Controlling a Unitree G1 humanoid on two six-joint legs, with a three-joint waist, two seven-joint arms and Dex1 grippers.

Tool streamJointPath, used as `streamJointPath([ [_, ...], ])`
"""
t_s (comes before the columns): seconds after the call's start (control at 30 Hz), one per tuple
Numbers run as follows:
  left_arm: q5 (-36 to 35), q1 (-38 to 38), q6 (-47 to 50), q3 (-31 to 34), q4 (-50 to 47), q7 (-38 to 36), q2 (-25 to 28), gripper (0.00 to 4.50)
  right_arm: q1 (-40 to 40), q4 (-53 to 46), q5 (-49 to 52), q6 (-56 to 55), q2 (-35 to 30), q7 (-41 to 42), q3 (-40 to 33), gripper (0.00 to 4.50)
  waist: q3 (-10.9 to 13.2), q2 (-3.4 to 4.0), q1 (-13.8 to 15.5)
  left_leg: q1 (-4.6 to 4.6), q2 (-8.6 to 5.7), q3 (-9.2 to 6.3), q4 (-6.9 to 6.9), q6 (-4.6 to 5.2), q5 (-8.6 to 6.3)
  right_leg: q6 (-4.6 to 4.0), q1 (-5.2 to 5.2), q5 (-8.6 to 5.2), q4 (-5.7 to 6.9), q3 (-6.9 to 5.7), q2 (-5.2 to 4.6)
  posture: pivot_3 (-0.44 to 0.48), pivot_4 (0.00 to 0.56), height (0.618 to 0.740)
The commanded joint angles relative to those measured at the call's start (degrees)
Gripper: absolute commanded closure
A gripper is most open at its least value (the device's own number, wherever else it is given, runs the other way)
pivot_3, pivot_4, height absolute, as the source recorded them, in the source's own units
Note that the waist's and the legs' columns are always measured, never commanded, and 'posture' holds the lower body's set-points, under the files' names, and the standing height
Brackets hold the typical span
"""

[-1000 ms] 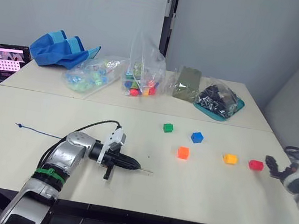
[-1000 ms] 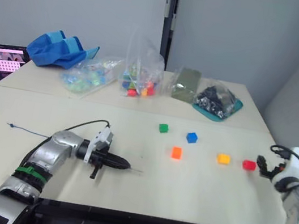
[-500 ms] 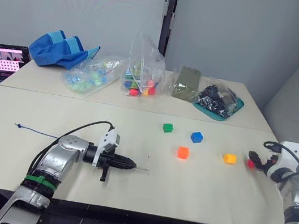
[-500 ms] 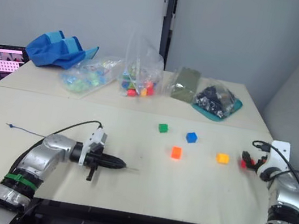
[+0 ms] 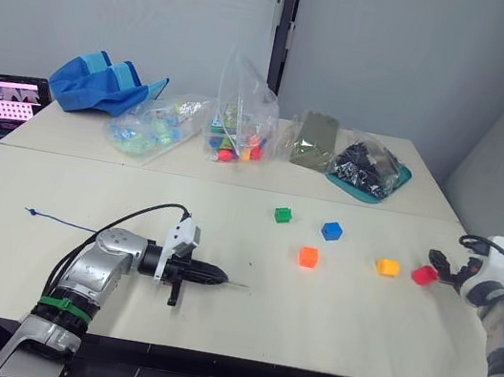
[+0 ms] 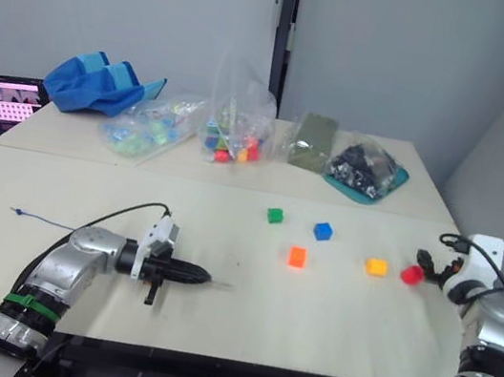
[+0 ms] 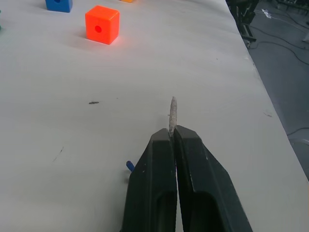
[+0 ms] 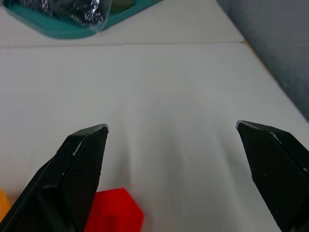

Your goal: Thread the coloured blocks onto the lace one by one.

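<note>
My left gripper [image 5: 215, 278] rests low on the table, shut on the lace's stiff pale tip [image 7: 172, 110], which pokes out past the fingertips. The thin dark blue lace [image 5: 61, 219] trails left to its knot. Ahead of the tip lie the orange block [image 5: 308, 256], green block [image 5: 283, 215] and blue block [image 5: 332, 230]. The yellow block [image 5: 387, 266] and the tilted red block [image 5: 424, 274] sit further right. My right gripper [image 8: 171, 126] is open at the table's right edge. The red block [image 8: 117, 211] lies close against one finger [image 8: 84, 154].
Along the back of the table [image 5: 335, 328] lie a blue cloth [image 5: 105, 84], clear bags of coloured pieces [image 5: 239, 123], a green packet [image 5: 316, 139] and a teal tray [image 5: 398, 181] holding a dark bag. A laptop [image 5: 0, 103] stands at the far left.
My right gripper came in from the right to the red block, nudged it slightly left and tilted it, then eased back a little. My left gripper drifted slightly left, still holding the lace tip.
</note>
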Motion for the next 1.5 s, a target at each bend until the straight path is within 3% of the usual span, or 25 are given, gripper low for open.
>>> streamJointPath([
  [0.03, -0.7, -0.6, -1.0, 0.1, -0.4, -0.5, 0.1, 4.45, -0.1, -3.5, 1.0, 0.9, -1.7, 0.8, -1.4, 0.0, 0.0, 0.0, 0.0, 0.01, 0.0, 0.0, 0.0, 0.0, 0.0, 0.0, 0.0, 0.0, 0.0, 0.0, 0.0, 0.0, 0.15, 0.74],
  [0.2, -0.7, -0.8, -1.4, -0.1, 0.0, -0.7, 0.1, 4.45, 1.9, -9.6, 2.5, 2.4, -0.7, 2.5, -1.9, 0.0, 0.0, 0.0, 0.0, 0.02, 0.0, 0.0, -0.01, 0.0, 0.0, 0.0, -0.01, 0.0, 0.0, 0.01, 0.0, 0.0, 0.15, 0.74],
  [0.43, -0.7, -0.3, -1.5, -0.1, -0.4, -0.5, 0.2, 4.45, 12.1, -27.1, 2.8, 8.4, 3.2, 1.6, -0.5, 0.0, 0.0, 0.01, 0.1, 0.01, 0.0, 0.0, 0.02, 0.0, 0.0, 0.01, 0.01, 0.0, 0.02, 0.0, 0.0, 0.0, 0.15, 0.74],
  [0.87, 0.0, -1.5, -2.8, -0.7, 1.2, -1.0, 0.3, 4.45, 12.1, -23.0, 4.0, 8.9, 7.4, -3.7, -3.2, 0.0, 0.0, 0.01, 0.1, 0.01, 0.0, 0.0, 0.01, 0.0, 0.0, 0.01, 0.01, 0.0, 0.02, 0.0, 0.0, 0.0, 0.15, 0.74],
  [0.97, 0.2, -1.5, -3.0, -0.8, 1.2, -1.0, 0.4, 4.5, 11.0, -19.7, 3.6, 7.5, 7.5, -4.7, -3.7, 0.78, 0.0, 0.01, 0.0, 0.01, 0.0, 0.0, 0.0, 0.0, 0.0, 0.01, 0.0, 0.0, 0.01, 0.0, 0.0, 0.0, 0.15, 0.74],
  [1.2, 0.2, -1.5, -3.0, -0.9, 1.2, -0.9, 0.5, 4.5, 10.5, -18.7, 3.8, 6.9, 7.4, -3.8, -3.6, 3.22, 0.0, 0.01, 0.0, 0.02, 0.0, 0.0, 0.0, 0.0, 0.0, 0.01, 0.0, 0.0, 0.01, 0.0, 0.0, 0.0, 0.15, 0.74],
  [1.33, 0.2, -1.4, -3.3, -1.0, 1.3, -1.1, 0.5, 4.5, 13.5, -27.7, 6.4, 10.1, 6.9, -2.4, -5.0, 3.34, 0.0, 0.01, 0.1, 0.01, 0.0, 0.0, 0.0, 0.0, 0.0, 0.01, 0.0, -0.01, 0.01, 0.01, 0.0, 0.0, 0.15, 0.74],
  [1.5, 0.1, -1.5, -3.7, -1.2, 1.8, -1.6, 0.6, 4.5, 21.9, -51.2, 12.5, 22.1, 7.6, -5.4, -7.6, 3.34, 0.0, 0.02, 0.2, -0.02, 0.0, 0.0, -0.03, 0.0, 0.0, 0.02, -0.01, -0.01, 0.01, 0.0, 0.0, 0.0, 0.15, 0.74],
])
